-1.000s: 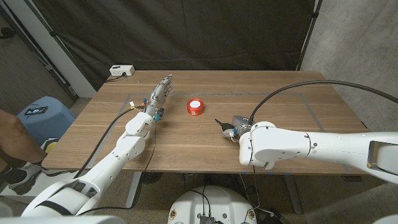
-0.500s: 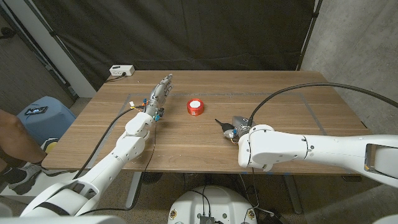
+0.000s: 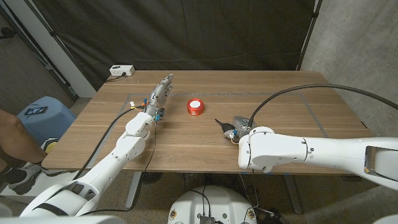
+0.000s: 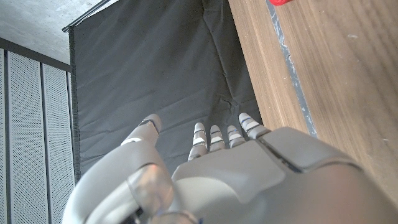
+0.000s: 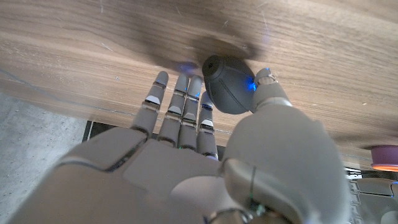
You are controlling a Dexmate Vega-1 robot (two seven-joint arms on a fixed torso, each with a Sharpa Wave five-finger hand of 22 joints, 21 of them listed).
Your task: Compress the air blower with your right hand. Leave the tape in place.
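Note:
The dark grey air blower [image 3: 226, 128] lies on the table right of centre, its black nozzle pointing toward the red tape roll [image 3: 195, 106]. My right hand [image 3: 241, 127] is at the bulb, mostly hidden under its own white forearm. In the right wrist view the round bulb [image 5: 227, 87] sits between the thumb [image 5: 266, 83] and the straight fingers [image 5: 186, 102], undented. My left hand [image 3: 160, 92] stays far left of the tape with fingers extended and nothing in it. A sliver of the tape [image 4: 281, 2] shows past the left hand [image 4: 217, 168].
A white power strip [image 3: 121, 70] sits at the table's far left corner. A blue stool [image 3: 38, 116] and a person's leg [image 3: 13, 142] are beside the table's left side. Grey tape lines [image 3: 311, 107] mark the wood.
My right forearm has edged slightly left and lower in the head view, with the hand still at the blower. The left arm, tape and blower have not moved.

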